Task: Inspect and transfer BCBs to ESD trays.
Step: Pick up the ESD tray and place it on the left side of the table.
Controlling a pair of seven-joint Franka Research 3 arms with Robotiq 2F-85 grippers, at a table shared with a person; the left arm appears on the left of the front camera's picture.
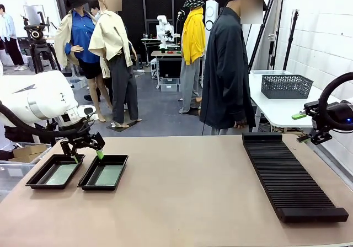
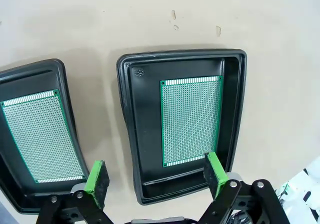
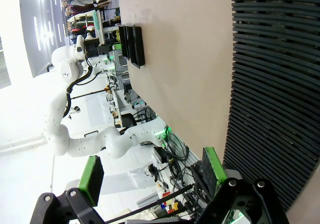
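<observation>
- Front view: the left gripper [image 1: 86,149] hangs just above the two ESD trays [image 1: 55,171] [image 1: 103,172], over the strip where they sit side by side at the table's left far edge; its green-padded fingers are spread apart with nothing between them.
- Each tray holds one of the BCBs [image 1: 60,174] [image 1: 108,175], lying flat on the tray floor.
- The right gripper [image 1: 307,127] sits at the picture's right edge, beside the far end of the long black ribbed rack [image 1: 289,178]; its fingers are spread and empty.
- A person in a dark jacket [image 1: 226,76] stands at the far side of the table (turned sideways, hands not near the trays).
- Left wrist view: the fingers [image 2: 97,181] stand wide apart above the near rim of the middle tray [image 2: 181,126]; a green board [image 2: 191,120] lies flat inside it, close against the right wall. The other tray [image 2: 35,134] is just beside it at picture left, cut by the edge, with its own board [image 2: 42,136].
- Right wrist view: the spread fingers [image 3: 212,166] hang off the table's edge next to the rack [image 3: 272,89]; the trays [image 3: 132,45] show far across the tan table [image 3: 185,59].
</observation>
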